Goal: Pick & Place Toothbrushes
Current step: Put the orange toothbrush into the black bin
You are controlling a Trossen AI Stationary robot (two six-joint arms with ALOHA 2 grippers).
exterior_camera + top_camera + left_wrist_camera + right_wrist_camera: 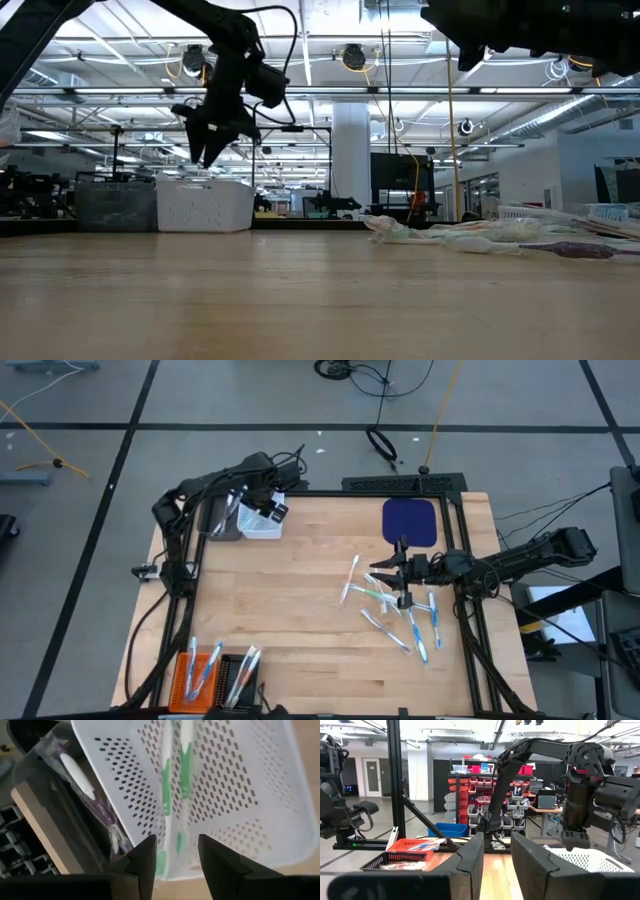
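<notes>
We see the left gripper (262, 510) poised over the white basket (262, 525), jaws spread, empty; green toothbrushes (172, 780) lie inside. Right gripper (402, 572) hovers above scattered toothbrushes (395, 615), well apart from the basket, jaws parted.

Green toothbrushes (172, 785) in my white basket (235, 795) cut off by frame edge, heads seen, loose toothbrush pile (395, 610) too small to count, approx. ten maybe

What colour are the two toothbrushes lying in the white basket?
Green and white toothbrushes, clearest in the left wrist view.
</notes>
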